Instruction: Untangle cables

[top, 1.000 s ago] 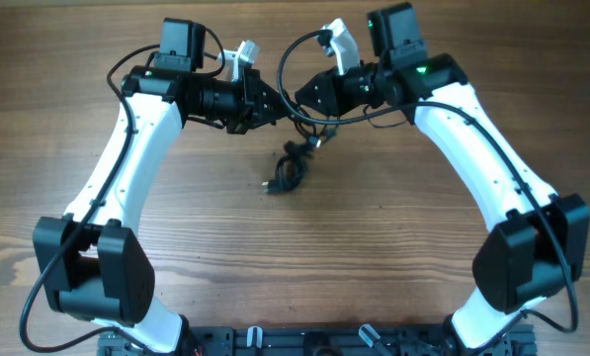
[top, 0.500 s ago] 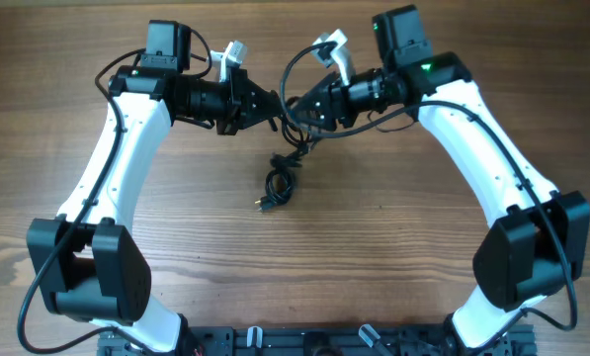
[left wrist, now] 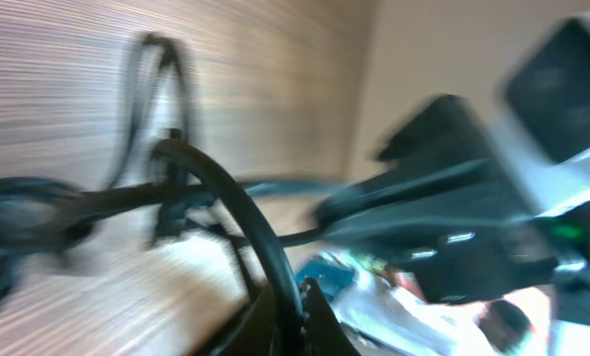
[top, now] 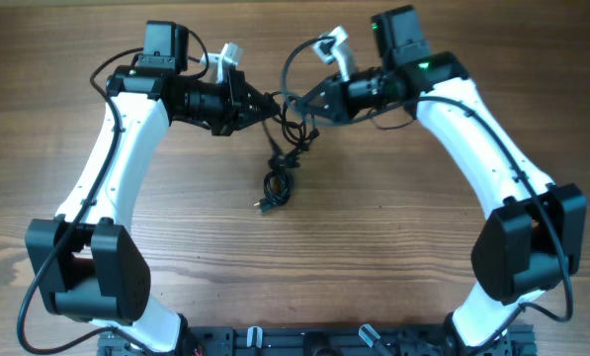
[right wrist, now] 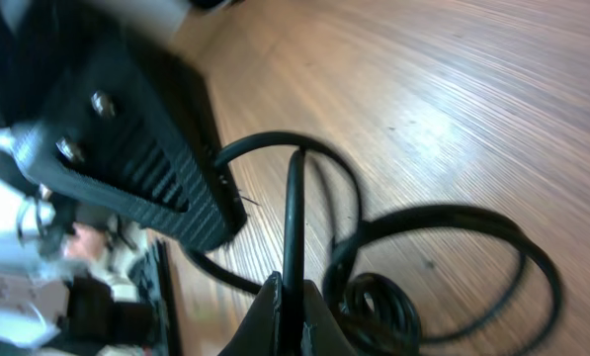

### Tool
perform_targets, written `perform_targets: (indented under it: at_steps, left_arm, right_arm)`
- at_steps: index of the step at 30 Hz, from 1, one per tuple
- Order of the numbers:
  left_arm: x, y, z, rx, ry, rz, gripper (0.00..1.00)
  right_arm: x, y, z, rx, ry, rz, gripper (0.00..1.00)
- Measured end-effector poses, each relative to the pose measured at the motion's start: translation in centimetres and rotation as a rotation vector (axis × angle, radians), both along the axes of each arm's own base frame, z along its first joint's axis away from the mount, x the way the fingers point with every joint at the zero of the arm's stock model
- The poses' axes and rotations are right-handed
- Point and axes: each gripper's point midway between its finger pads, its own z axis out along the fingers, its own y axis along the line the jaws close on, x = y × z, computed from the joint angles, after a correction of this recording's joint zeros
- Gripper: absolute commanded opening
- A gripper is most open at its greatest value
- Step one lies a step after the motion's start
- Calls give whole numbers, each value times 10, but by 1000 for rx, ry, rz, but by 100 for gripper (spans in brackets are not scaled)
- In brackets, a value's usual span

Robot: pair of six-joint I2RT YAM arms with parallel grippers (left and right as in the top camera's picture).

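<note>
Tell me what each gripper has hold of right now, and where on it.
Both hold the cables. The left gripper pinches one strand along its cord. The right gripper pinches a neighbouring loop. Neither hold is at a plug end.

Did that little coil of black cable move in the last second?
Yes. The cables have slid nearer the black rail along the overhead view's bottom edge, and slightly leftward.

The desk (top: 374, 247) is pale, fine-grained wood with a soft sheen. The cables (top: 278, 170) look smooth, black and slightly glossy. The left arm (top: 112, 158) and right arm (top: 482, 138) have glossy white plastic shells and matt black joints.
</note>
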Motion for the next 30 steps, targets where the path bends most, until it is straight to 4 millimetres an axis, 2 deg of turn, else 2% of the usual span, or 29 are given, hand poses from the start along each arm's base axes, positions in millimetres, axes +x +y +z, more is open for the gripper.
perform_targets:
  at_steps: [1,5,8,10,13,14,15,16,17,18,19,20,21,23,24,27,30]
  left_arm:
    - [1,7,-11,68,12,27,4]
    - [6,28,-38,262,31,97,4]
    - [4,35,-46,329,41,113,4]
    - [2,32,-45,337,43,105,4]
    - [1,26,-40,332,22,88,4]
    - [0,26,-40,332,23,85,4]
    - [0,25,-40,332,23,83,4]
    - [0,24,-40,332,17,81,4]
    - [1,24,-40,332,15,80,4]
    - [2,28,-43,358,13,90,4]
    - [4,36,-46,384,19,111,4]
    - [9,47,-49,410,17,141,4]
    - [13,53,-49,418,11,158,4]
    - [18,42,-39,344,-51,118,4]
    - [19,29,-27,256,-106,65,4]
    - [13,-1,14,-3,-246,-80,4]
    - [5,-16,46,-190,-323,-165,4]
  right_arm:
    - [10,-15,0,6,43,-62,4]
    - [24,-44,13,95,149,-152,4]
    - [41,-62,34,209,209,-211,4]
    - [51,-75,38,241,297,-291,4]
    - [64,-98,16,177,472,-506,4]
    - [60,-109,-6,88,570,-619,4]
    - [59,-112,-12,65,583,-648,6]
    - [53,-116,-22,12,622,-689,16]
    - [51,-118,-28,-23,631,-710,43]
    - [52,-126,-37,-77,610,-751,59]
    - [54,-140,-43,-117,596,-794,67]
    - [54,-155,-50,-167,583,-830,71]
    - [53,-160,-54,-195,570,-836,71]
    - [46,-157,-57,-238,543,-795,71]
    - [43,-147,-56,-243,502,-730,71]
    - [34,-115,-47,-236,408,-561,70]
    - [25,-74,-27,-213,290,-417,68]
